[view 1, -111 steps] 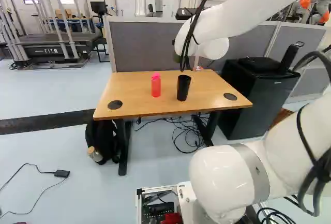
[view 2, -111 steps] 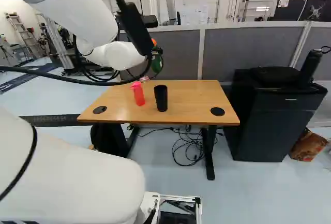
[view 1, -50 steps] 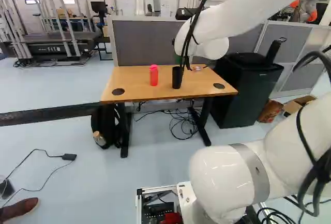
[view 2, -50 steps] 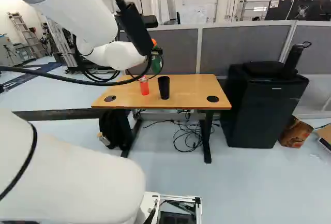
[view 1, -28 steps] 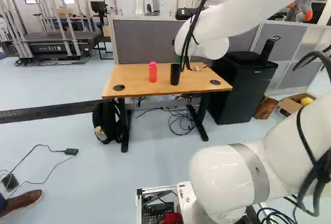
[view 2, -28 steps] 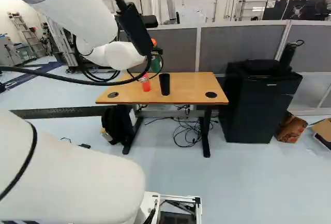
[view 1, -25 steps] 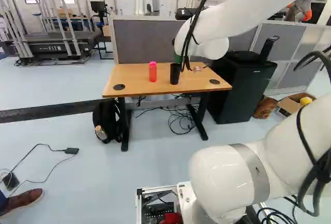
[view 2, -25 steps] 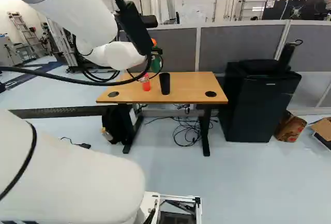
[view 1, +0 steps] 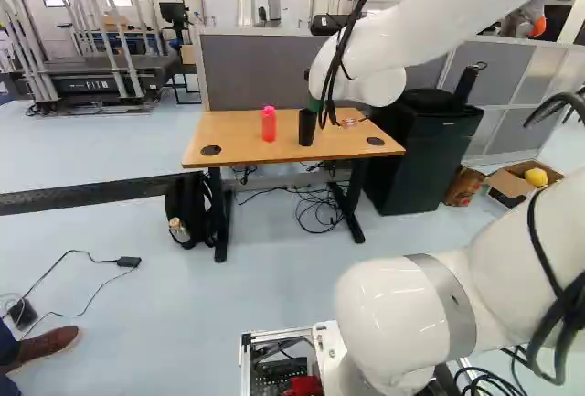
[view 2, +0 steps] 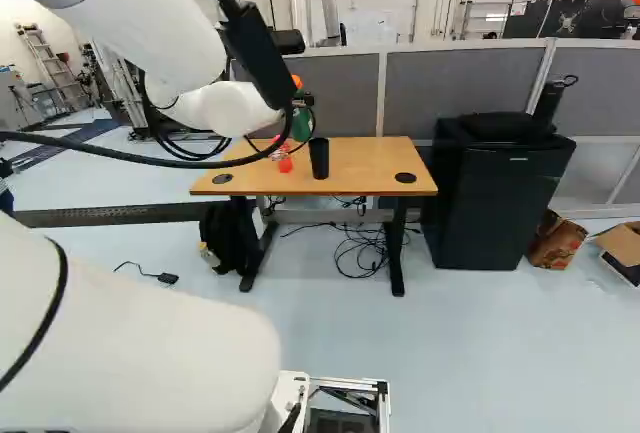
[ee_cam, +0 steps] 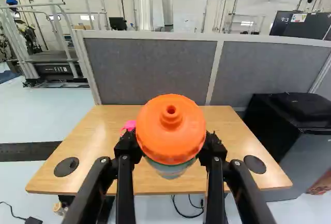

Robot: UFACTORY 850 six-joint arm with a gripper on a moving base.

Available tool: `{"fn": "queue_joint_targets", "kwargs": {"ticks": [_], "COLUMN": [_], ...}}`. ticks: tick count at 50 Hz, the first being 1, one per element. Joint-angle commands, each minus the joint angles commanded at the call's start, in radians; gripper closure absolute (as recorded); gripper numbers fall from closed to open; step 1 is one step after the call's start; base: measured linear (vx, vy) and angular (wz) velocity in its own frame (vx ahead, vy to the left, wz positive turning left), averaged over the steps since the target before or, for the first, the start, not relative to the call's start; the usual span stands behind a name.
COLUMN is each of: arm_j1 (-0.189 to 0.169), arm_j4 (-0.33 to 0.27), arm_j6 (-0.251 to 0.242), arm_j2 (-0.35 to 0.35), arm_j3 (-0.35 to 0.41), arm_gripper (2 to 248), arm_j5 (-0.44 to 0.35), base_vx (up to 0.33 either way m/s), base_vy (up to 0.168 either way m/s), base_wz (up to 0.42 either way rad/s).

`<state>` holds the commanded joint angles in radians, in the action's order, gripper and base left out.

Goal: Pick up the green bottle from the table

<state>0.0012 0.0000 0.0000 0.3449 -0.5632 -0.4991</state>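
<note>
The gripper (view 2: 302, 101) shows partly past the white wrist in the right base view. Between its fingers is the green bottle (view 2: 302, 123), upright with an orange cap, held in the air on the near side of the table (view 1: 215, 144). In the wrist view the gripper (ee_cam: 171, 157) is shut on the bottle, whose orange cap (ee_cam: 170, 125) sits between the fingertips. Only a sliver of the green bottle (view 1: 313, 104) shows behind the arm in the left base view.
A pink-red bottle (view 1: 269, 124) and a black cup (view 1: 307, 128) stand on the table. Right of it are a black fridge (view 2: 490, 203) and cardboard boxes (view 1: 463, 186). A backpack (view 1: 189, 208) is under the table; a person's shoe (view 1: 50, 343) shows at left.
The base has backed away and turned a little, so the table looks smaller and farther off. The arm keeps its pose, and the green bottle has travelled with the gripper.
</note>
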Motion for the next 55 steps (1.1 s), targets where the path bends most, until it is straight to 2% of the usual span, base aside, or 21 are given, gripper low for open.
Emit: {"fn": "queue_joint_targets", "kwargs": {"ticks": [55], "arm_j1": [0.000], "arm_j4": [0.000], "arm_j6": [0.000], "arm_j2": [0.000], "arm_j3": [0.003], "arm_gripper": [126], "arm_j5": [-0.003], "base_vx": [0.000], "base_vy": [0.000], "base_wz": [0.000]}}
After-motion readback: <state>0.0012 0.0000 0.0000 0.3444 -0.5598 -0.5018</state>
